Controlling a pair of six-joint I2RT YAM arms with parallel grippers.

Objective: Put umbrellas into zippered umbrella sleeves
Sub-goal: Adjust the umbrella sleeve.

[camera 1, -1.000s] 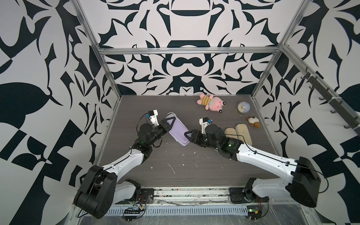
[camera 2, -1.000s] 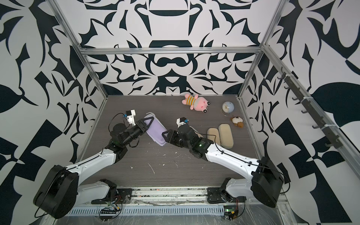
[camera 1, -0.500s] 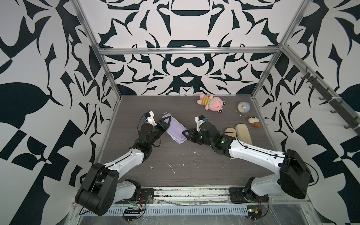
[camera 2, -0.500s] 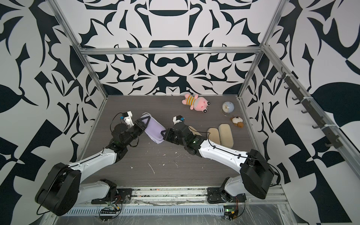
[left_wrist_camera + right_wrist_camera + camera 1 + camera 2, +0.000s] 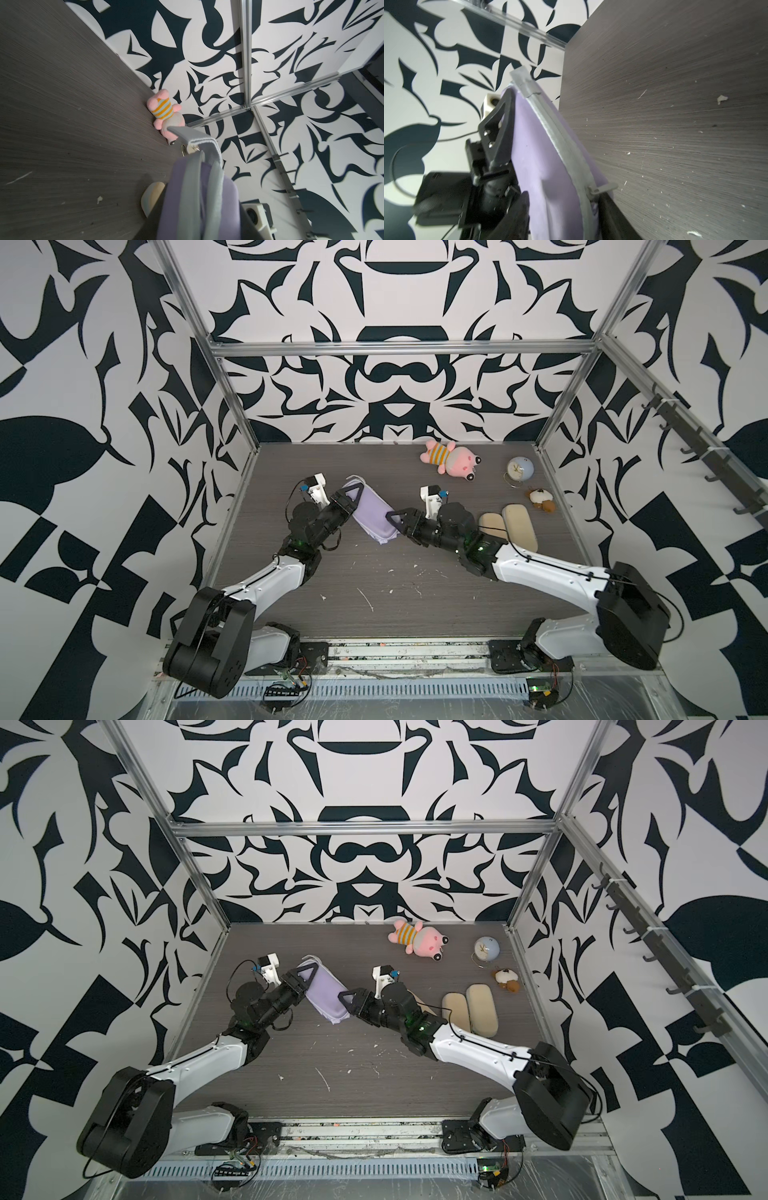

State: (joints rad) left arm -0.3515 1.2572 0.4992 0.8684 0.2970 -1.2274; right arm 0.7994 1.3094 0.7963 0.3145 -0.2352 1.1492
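A lavender zippered umbrella sleeve (image 5: 372,516) (image 5: 326,996) hangs tilted above the table between my two arms. My left gripper (image 5: 353,495) (image 5: 199,224) is shut on its far end, one finger on each flat side. My right gripper (image 5: 395,522) (image 5: 562,212) stands open astride the near end. The grey zip pull (image 5: 604,188) sticks out beside one of its fingers. The zip looks open at the far end. Two beige sleeves (image 5: 517,526) (image 5: 492,524) lie shut side by side at the right, with a third partly hidden behind my right arm. No umbrellas show; what the sleeves hold is hidden.
A pink plush toy (image 5: 451,458), a small round clock (image 5: 519,468) and a little brown-and-white plush (image 5: 540,499) lie at the back right. White flecks dot the dark table (image 5: 374,593). Patterned walls with metal posts close in three sides.
My right gripper has crept a little up and to the left at the sleeve's near end, and its arm has swung inward. The left gripper keeps its hold in nearly the same place.
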